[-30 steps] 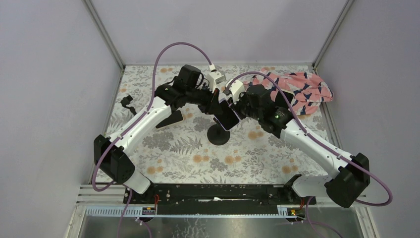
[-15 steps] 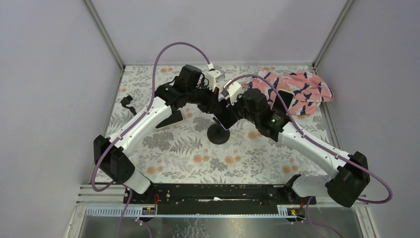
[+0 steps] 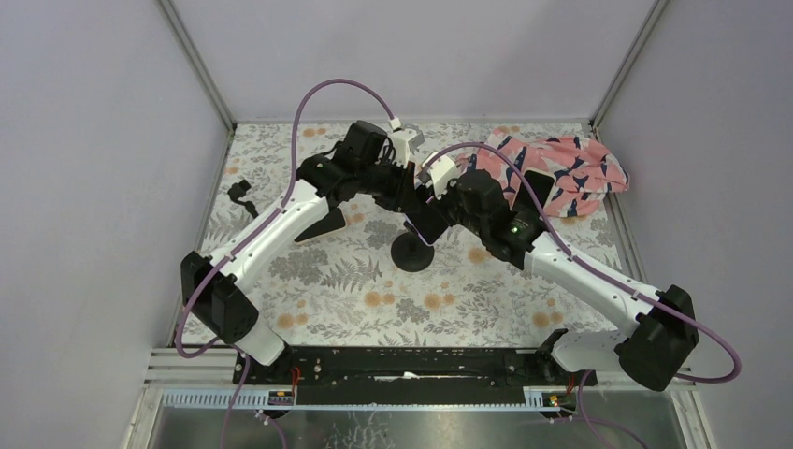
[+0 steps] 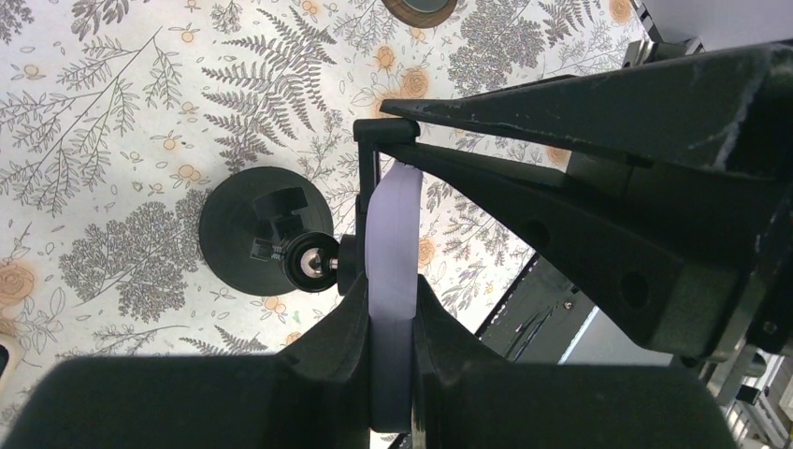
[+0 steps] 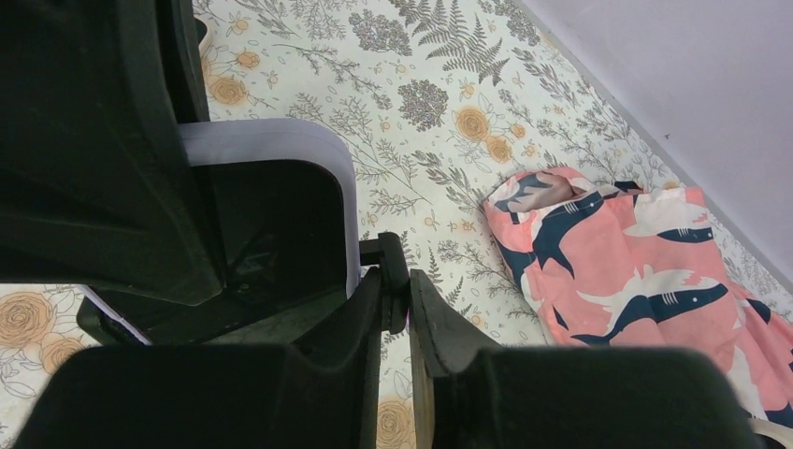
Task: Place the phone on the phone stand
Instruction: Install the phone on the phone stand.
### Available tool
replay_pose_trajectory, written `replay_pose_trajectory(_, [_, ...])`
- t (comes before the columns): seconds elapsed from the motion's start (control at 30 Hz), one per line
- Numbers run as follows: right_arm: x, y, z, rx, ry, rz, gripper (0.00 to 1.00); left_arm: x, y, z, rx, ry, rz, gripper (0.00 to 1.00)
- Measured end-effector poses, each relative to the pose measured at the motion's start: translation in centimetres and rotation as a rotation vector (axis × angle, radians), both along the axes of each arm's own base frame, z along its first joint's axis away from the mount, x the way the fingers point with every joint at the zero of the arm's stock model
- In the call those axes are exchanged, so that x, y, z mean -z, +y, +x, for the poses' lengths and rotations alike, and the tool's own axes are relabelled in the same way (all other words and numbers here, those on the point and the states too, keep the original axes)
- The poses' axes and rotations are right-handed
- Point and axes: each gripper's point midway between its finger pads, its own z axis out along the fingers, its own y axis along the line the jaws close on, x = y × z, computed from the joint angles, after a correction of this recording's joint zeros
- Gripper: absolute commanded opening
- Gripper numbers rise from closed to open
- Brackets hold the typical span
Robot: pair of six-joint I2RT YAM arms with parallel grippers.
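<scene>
The left gripper (image 4: 391, 301) is clamping the lavender-cased phone (image 4: 393, 220) edge-on between its fingers, holding it off the table just beside the ball joint of the phone stand (image 4: 245, 234) — while the right gripper (image 5: 395, 282) is pinching a thin black bracket (image 5: 393, 254) touching the phone's edge.

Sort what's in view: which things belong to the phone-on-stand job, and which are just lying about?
Job: phone; phone stand; left hand pinching the phone; right hand at the stand's cradle.
Lying about: shark-print cloth; another phone left of the stand; small black part near the left wall.
</scene>
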Motion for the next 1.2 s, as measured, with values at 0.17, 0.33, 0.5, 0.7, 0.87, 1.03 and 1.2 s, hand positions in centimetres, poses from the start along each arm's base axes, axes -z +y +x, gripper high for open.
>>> replay_pose_trajectory(0.17, [0.01, 0.0, -0.06, 0.005, -0.004, -0.007, 0.0, 0.07, -0.06, -0.03, -0.048, 0.035, 0.008, 0.0])
replay_pose_trajectory(0.33, [0.05, -0.04, -0.1, 0.009, -0.005, -0.012, 0.0, 0.11, -0.23, -0.1, -0.088, 0.054, 0.026, 0.0])
replay_pose_trajectory(0.5, [0.16, -0.32, -0.03, 0.023, -0.005, -0.021, 0.0, 0.21, -0.63, -0.04, -0.128, 0.057, 0.061, 0.0])
replay_pose_trajectory(0.7, [0.21, -0.49, 0.01, 0.032, -0.004, -0.025, 0.0, 0.31, -0.85, -0.02, -0.167, 0.057, 0.082, 0.0])
replay_pose_trajectory(0.87, [0.26, -0.49, -0.05, 0.035, 0.002, -0.02, 0.0, 0.42, -0.93, -0.07, -0.18, 0.061, 0.082, 0.0])
replay_pose_trajectory(1.03, [0.3, -0.33, -0.24, 0.03, 0.015, -0.011, 0.0, 0.48, -0.82, -0.24, -0.179, 0.055, 0.078, 0.0])
replay_pose_trajectory(1.2, [0.28, -0.17, -0.46, 0.022, 0.029, -0.004, 0.0, 0.57, -0.69, -0.42, -0.179, 0.05, 0.073, 0.0])
